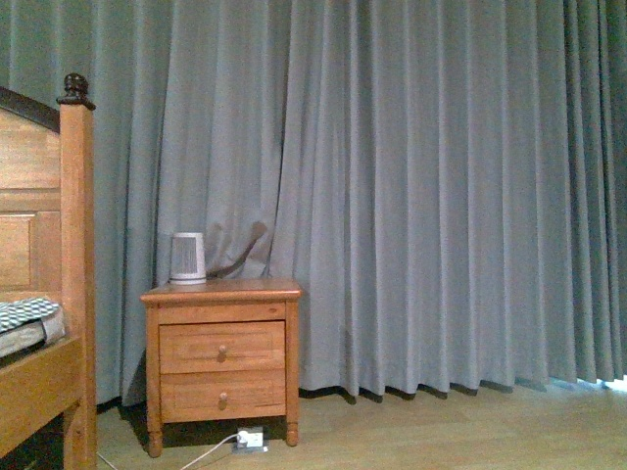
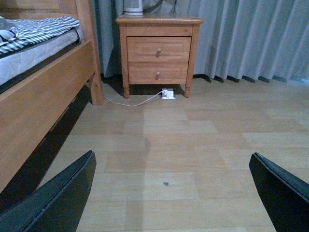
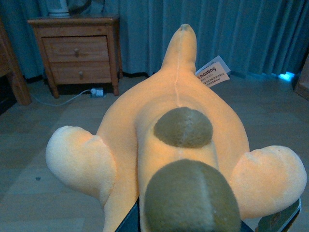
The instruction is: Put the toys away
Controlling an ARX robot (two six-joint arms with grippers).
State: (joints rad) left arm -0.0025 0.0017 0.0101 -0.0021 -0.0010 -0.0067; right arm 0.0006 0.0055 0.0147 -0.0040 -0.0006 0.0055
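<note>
In the right wrist view a yellow-orange plush toy (image 3: 174, 145) with brown patches, stubby pale limbs and a white label (image 3: 213, 73) fills most of the picture. My right gripper (image 3: 193, 224) is shut on the plush toy and holds it above the floor; the fingers are mostly hidden under it. My left gripper (image 2: 174, 193) is open and empty, its two dark fingers (image 2: 58, 198) wide apart low over the wooden floor. Neither arm shows in the front view.
A wooden nightstand (image 1: 222, 357) with two drawers stands against grey curtains (image 1: 421, 196), a small white device (image 1: 188, 258) on top. A wooden bed (image 2: 43, 92) with a striped cover lies at the left. A cable and plug (image 2: 167, 93) lie by the nightstand.
</note>
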